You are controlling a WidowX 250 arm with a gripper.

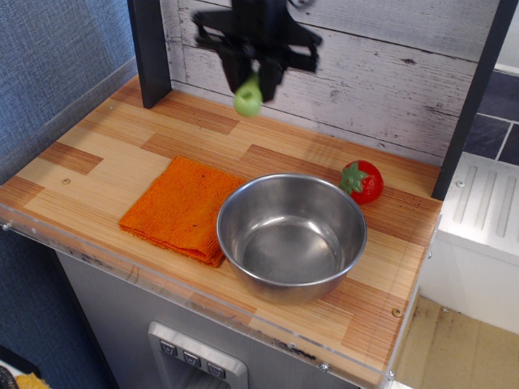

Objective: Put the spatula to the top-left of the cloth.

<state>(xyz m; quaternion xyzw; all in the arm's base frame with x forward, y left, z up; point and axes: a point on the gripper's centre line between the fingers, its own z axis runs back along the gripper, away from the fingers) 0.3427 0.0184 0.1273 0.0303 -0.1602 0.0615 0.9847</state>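
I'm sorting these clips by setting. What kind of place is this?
Probably a toy kitchen set up for robot trials: a small wooden counter against a plank wall, holding a steel bowl, an orange cloth and a toy strawberry, while the gripper lifts a toy spatula.
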